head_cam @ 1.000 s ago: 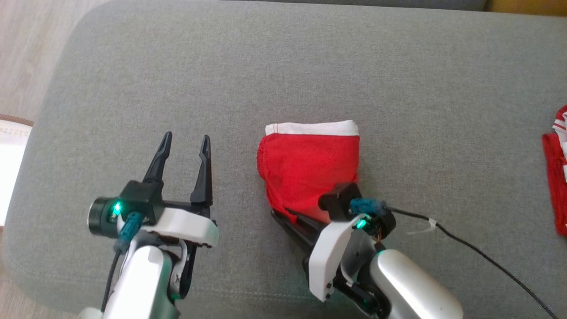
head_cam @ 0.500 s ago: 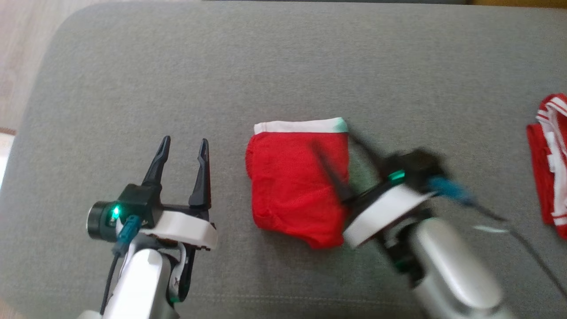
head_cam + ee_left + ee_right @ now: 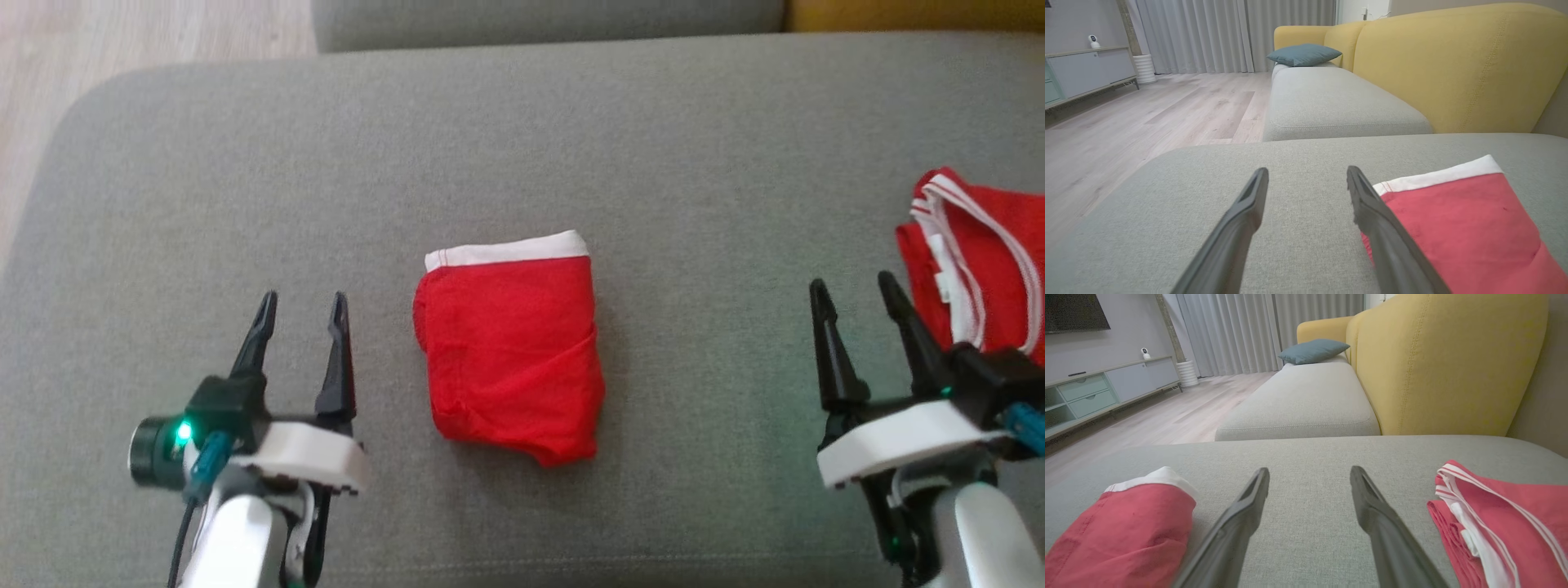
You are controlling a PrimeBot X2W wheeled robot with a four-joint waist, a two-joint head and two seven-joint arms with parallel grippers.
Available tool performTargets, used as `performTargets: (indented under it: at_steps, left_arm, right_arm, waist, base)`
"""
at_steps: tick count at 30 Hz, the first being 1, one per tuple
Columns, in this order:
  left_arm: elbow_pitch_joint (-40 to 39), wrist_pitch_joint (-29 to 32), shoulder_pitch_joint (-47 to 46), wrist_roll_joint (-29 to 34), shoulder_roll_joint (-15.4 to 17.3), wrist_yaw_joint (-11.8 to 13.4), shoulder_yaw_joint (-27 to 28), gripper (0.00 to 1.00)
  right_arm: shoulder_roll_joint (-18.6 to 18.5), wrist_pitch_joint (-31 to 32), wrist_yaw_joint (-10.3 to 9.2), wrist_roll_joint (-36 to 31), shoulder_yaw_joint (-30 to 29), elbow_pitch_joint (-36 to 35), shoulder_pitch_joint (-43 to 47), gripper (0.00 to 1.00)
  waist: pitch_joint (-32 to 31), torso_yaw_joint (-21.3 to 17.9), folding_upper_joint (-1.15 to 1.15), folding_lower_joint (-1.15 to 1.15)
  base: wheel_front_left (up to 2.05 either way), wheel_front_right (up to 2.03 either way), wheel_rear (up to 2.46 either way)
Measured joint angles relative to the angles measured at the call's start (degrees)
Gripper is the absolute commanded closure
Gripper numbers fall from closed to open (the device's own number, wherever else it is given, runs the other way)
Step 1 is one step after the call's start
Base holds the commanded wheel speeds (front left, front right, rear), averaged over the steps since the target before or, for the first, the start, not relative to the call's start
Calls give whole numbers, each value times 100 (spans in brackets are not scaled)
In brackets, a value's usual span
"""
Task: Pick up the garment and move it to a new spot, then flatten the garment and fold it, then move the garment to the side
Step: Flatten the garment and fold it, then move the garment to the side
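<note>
My left tool point(image 3: 303, 300) and right tool point(image 3: 851, 286) are both spread, holding nothing. The folded garment point(image 3: 510, 351) lies in the frame centre on the grey cushion point(image 3: 490, 147). If I pinch one layer only, the fold may open.

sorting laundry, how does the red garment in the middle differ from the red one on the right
The middle garment is folded into a compact block; the right garment is also folded. The middle garment has one broad white band; the right garment has thin white stripes. Both are red and white and rest on the grey cushion.
</note>
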Motion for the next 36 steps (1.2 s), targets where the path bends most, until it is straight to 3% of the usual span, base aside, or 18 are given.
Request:
performTargets:
  at_steps: [15,36]
  left_arm:
    - [-182,258,982,-110,199,163,109,0]
    - [-441,434,1141,-152,334,267,90,0]
  right_arm:
    - [174,301,0,-180,-57,-475,886,0]
    - [269,447,0,-120,-58,-642,1017,0]
  waist:
    - [-728,-117,0,0]
    - [-803,-111,0,0]
  base:
    - [0,0,0]
    - [0,0,0]
